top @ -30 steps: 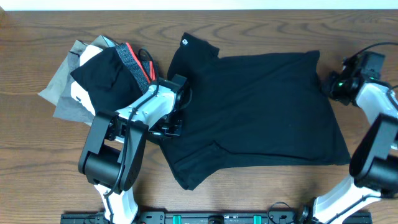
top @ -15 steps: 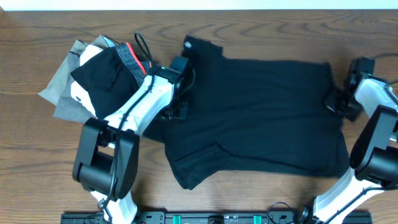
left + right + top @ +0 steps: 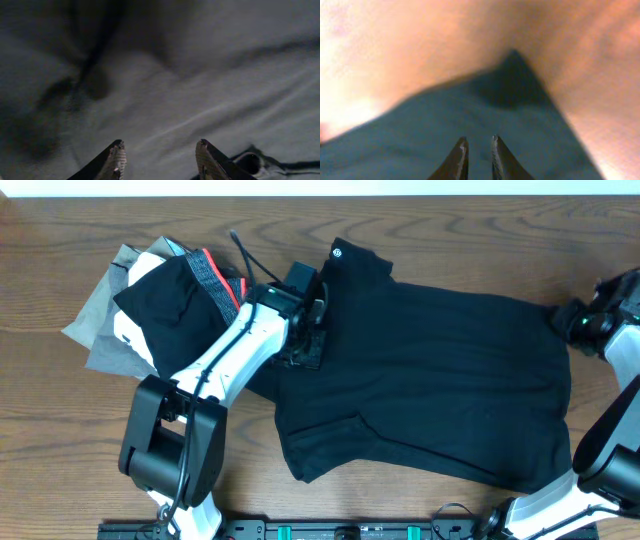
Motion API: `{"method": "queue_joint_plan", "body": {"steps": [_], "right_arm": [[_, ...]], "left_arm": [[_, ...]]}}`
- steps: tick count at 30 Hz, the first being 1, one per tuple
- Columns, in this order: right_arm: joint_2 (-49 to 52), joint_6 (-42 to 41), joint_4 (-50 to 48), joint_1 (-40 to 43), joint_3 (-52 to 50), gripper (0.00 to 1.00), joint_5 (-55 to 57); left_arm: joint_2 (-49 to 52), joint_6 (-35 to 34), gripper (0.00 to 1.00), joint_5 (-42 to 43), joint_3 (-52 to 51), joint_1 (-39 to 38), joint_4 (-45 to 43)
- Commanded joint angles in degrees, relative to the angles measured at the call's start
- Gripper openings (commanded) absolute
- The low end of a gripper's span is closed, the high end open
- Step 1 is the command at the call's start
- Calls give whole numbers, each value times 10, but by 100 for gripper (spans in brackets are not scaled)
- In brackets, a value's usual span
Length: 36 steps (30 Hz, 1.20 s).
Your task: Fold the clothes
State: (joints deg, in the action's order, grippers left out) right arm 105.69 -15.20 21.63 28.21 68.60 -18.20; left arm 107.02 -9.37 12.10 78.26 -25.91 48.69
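Note:
The black short-sleeved shirt (image 3: 430, 370) lies spread across the middle and right of the wooden table, its small round white logo (image 3: 338, 251) on the far sleeve. My left gripper (image 3: 305, 348) is over the shirt's left edge at the collar. In the left wrist view its fingers (image 3: 160, 150) are wide apart over grey-looking fabric (image 3: 175, 85). My right gripper (image 3: 572, 320) is at the shirt's far right corner. In the right wrist view its fingers (image 3: 479, 145) are nearly together on the fabric (image 3: 470, 110), with the corner tip just ahead.
A pile of other garments (image 3: 150, 300), grey, white and black with a red band, lies at the far left, partly under the left arm. Bare wood (image 3: 60, 430) shows at the near left and along the far edge.
The shirt has slid to the right and its right corner has been drawn out. Both grippers have moved to the right with it, and the far sleeve is now further right.

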Motion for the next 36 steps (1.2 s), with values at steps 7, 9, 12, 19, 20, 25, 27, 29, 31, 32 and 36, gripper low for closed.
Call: {"method": "queue_joint_plan", "body": {"steps": [7,9,12,19,20,25,27,29,31,32,36], "right_arm": [[54,-13,16,-27,0,1,11],[77,-24,-3,-32,0,1,13],[114,-67,-39,-38,0,1,13],[206,-233,-177,-51,1,1,45],[219,-255,-210,-54,4,2,45],[259,-302,-274,-57,66,1,-5],[259,-294,-274,-57,93,1,-11],[258,-246,-274,-54,131,5,-61],[256,-193,-272,-47,162,16,-135],[253,-178,-266,-42,174,23,-168],[221,-157,-217,-12,205,34,-249]], "left_arm": [[-6,19,48,10,8,-11,3],[-6,23,48,10,8,-11,6],[-7,23,48,9,8,-10,12],[-19,23,48,10,9,-10,24],[-22,23,49,9,9,-10,24],[-34,23,49,9,9,-10,24],[-35,23,49,9,11,-10,24],[-35,23,50,9,11,-10,19],[-35,29,53,9,11,-10,15],[-35,34,53,9,11,-10,14],[-44,34,53,7,19,-10,31]]}}
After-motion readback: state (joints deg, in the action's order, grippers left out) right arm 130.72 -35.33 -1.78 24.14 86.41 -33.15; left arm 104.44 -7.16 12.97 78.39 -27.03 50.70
